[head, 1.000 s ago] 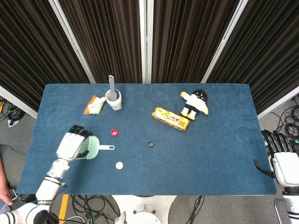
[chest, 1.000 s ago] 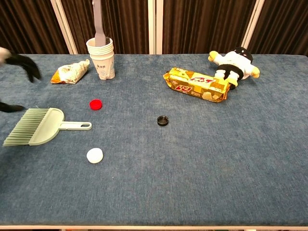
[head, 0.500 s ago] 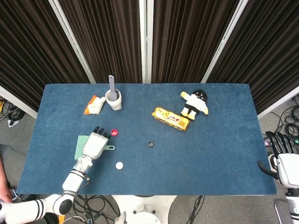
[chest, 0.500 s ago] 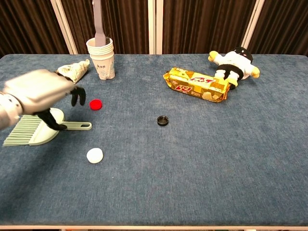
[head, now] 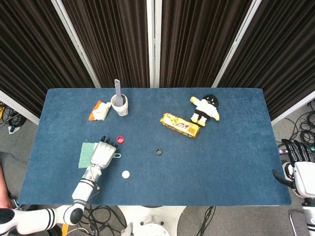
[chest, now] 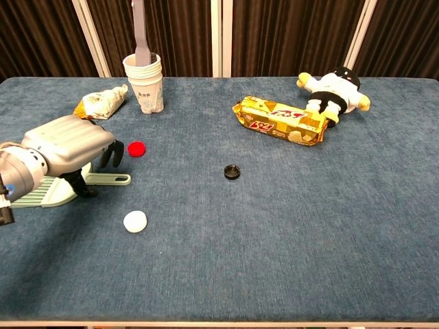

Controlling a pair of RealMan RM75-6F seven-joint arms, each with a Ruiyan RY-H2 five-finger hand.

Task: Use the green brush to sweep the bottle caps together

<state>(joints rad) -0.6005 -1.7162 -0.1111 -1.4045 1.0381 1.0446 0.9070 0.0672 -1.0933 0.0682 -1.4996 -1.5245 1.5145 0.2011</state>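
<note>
On the blue table [head: 236, 147], entries run from largest to smallest.

Left hand [chest: 68, 147]: poised directly over the green brush [chest: 48, 194], fingers curved downward around its head and handle base. Whether they have closed on the brush cannot be told; the brush appears to lie flat on the cloth.

Right hand [head: 300, 169]: off the table's right edge, fingers apart, holding nothing.

Green brush: near the left front of the table, bristles pointing left, handle [chest: 110, 179] pointing right toward the caps.

Plush toy [chest: 334, 89] and yellow snack packet [chest: 279, 120]: far right, touching each other, well apart from the work area.

Stack of paper cups [chest: 145, 82] with a grey utensil standing in it; orange snack bag [chest: 101, 102] just beside it.

White bottle cap [chest: 135, 221]: near the brush, toward the front edge.

Red bottle cap [chest: 137, 149]: just beyond the handle tip.

Black bottle cap [chest: 232, 172]: mid-table, well apart from the other two.

Progress, as judged: early. The caps lie scattered and no sweeping shows. Remaining: secure and lift the brush, then push all three caps into one cluster.
</note>
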